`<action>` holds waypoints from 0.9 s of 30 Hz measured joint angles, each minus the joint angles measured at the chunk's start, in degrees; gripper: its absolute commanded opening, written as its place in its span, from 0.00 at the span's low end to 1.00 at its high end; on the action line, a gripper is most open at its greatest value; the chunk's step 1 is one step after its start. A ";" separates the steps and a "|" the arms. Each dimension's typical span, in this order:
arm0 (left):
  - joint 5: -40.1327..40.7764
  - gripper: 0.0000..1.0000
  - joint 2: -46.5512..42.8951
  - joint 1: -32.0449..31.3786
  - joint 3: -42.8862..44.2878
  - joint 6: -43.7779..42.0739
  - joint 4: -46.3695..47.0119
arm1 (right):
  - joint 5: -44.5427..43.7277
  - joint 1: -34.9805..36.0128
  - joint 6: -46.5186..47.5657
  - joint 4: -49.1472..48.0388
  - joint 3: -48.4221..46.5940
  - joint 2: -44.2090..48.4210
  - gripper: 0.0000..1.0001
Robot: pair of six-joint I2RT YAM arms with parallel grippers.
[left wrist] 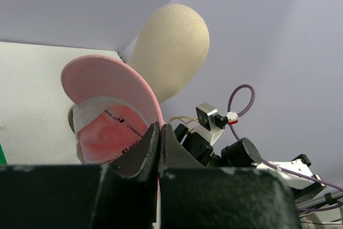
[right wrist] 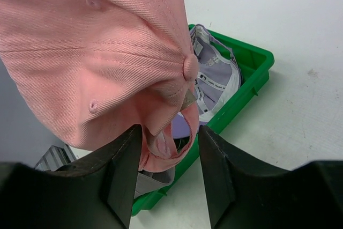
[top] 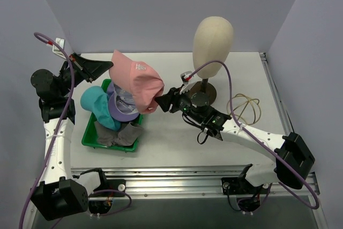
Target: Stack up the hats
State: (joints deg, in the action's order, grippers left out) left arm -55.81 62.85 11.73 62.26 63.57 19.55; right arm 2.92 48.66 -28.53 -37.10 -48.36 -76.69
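Tray [top: 87, 137] sits on the left half of the table [top: 177, 143], close to the left edge, midway front to back. In it: second cap [top: 122, 108] in the middle on top of the pile, left bucket hat [top: 96, 103] against the left rim and partly under that cap, near bucket hat [top: 118, 134] at the near end. Raised cap [top: 136, 81] hangs above the tray's far-right corner, between left gripper [top: 107, 68] at its far-left side and right gripper [top: 161, 100] at its right. Mannequin head [top: 213, 38] on its stand [top: 203, 92]: back of table, right of centre. Cable loop [top: 246, 108] right of the stand, near the right edge.
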 measured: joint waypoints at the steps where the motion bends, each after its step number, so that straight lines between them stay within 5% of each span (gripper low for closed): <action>1: -0.04 0.02 -0.07 0.00 0.09 0.37 0.48 | 0.13 0.00 0.26 -0.22 0.00 0.00 0.41; 10: -0.17 0.02 -0.09 0.00 0.11 4.50 4.31 | 1.92 -0.59 3.06 -3.98 0.00 0.00 0.18; 13: -0.17 0.02 -0.07 0.00 -0.33 6.88 8.02 | 2.38 -0.94 4.13 -5.44 0.00 0.00 0.01; 21: 1.95 0.02 -0.42 -1.38 -3.80 9.29 12.85 | -0.07 -2.56 7.76 0.44 -1.97 2.91 0.00; 27: 13.44 0.02 -3.78 -15.54 -4.98 1.75 5.95 | -8.22 -6.29 14.14 15.50 -16.70 8.07 0.00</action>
State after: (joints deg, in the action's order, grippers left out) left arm -42.37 59.07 -3.81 57.28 65.32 25.50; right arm -5.30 42.37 -14.39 -21.61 -65.06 -68.62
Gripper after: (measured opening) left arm 0.050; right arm 0.007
